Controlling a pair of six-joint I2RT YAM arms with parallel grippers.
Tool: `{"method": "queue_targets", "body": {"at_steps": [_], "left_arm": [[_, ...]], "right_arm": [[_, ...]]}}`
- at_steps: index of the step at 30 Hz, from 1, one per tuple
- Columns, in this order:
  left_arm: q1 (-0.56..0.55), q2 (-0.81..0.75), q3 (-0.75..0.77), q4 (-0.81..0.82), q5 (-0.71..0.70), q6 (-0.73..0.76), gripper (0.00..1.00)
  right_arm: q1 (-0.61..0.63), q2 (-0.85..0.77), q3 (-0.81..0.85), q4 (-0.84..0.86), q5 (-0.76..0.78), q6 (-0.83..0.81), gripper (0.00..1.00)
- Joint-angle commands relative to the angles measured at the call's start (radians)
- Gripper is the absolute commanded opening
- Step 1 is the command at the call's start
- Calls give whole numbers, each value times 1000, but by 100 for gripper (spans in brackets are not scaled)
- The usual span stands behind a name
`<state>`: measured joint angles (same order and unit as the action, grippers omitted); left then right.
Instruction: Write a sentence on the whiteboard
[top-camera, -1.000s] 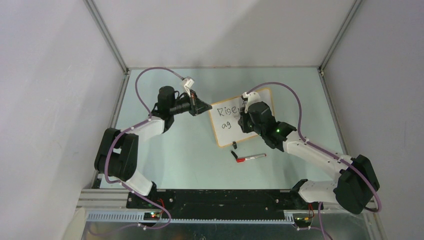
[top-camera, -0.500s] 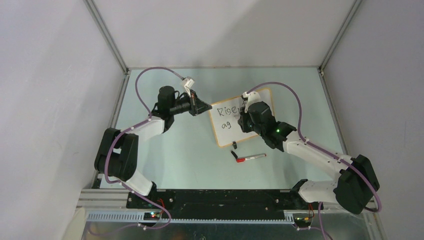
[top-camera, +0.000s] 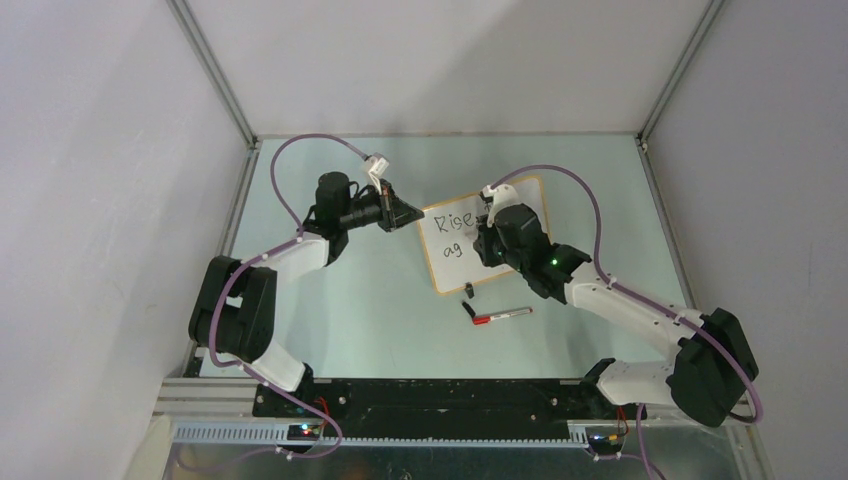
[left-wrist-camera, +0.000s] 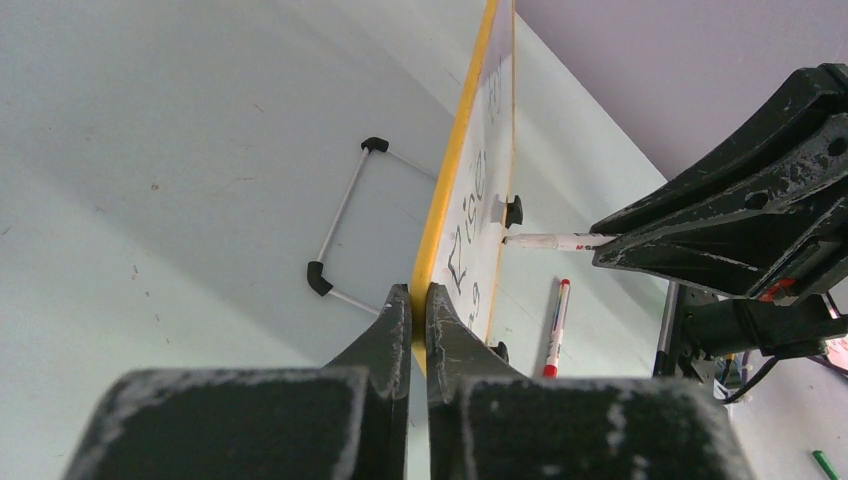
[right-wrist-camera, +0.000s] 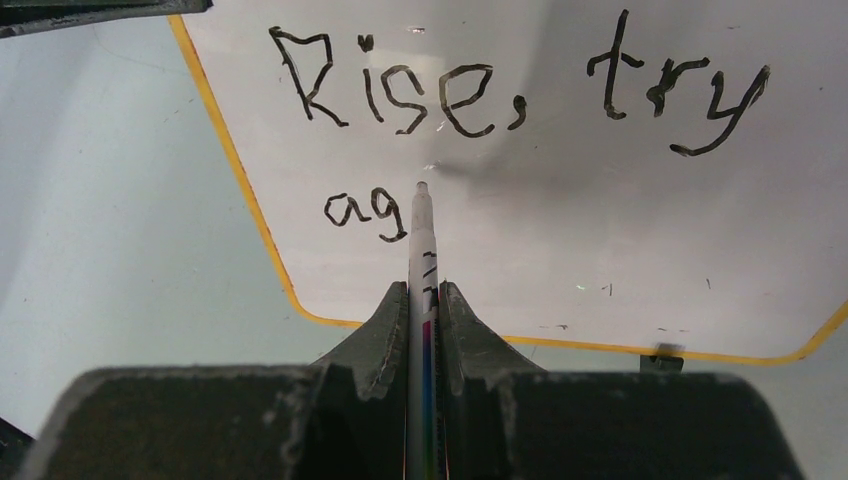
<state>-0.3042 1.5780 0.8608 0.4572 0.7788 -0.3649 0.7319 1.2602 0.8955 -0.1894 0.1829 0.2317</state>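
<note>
Position: whiteboard (top-camera: 450, 272) sits toward the table's far edge, right of centre.
Grip: left gripper (left-wrist-camera: 420, 298) is pinched narrow on the board's yellow-framed left edge. The right gripper (right-wrist-camera: 425, 300) is clamped on a marker (right-wrist-camera: 421, 235), its tip just right of "ag" in the sentence (right-wrist-camera: 400, 95). Line one reads "Rise, try".
Step, as judged: next letter of line two. It needs light, even tip pressure, small strokes on the "ag" baseline, and a firm left clamp so the board cannot slide.
Unclear: whether the tip touches the surface. In the top view the right arm covers much of the board. The left wrist view shows the writing edge-on, unreadable.
</note>
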Motion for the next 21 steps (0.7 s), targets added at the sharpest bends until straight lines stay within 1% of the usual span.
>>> {"method": "queue_targets", "body": {"at_steps": [1,21], "left_arm": [[-15,-16,23,-55,-29,52,3],[-19,-17,26,-56,-26,52,3]], "right_arm": [[6,11,-3,18,-1,-10,0],[7,33,-3,15,13,-8,0]]}}
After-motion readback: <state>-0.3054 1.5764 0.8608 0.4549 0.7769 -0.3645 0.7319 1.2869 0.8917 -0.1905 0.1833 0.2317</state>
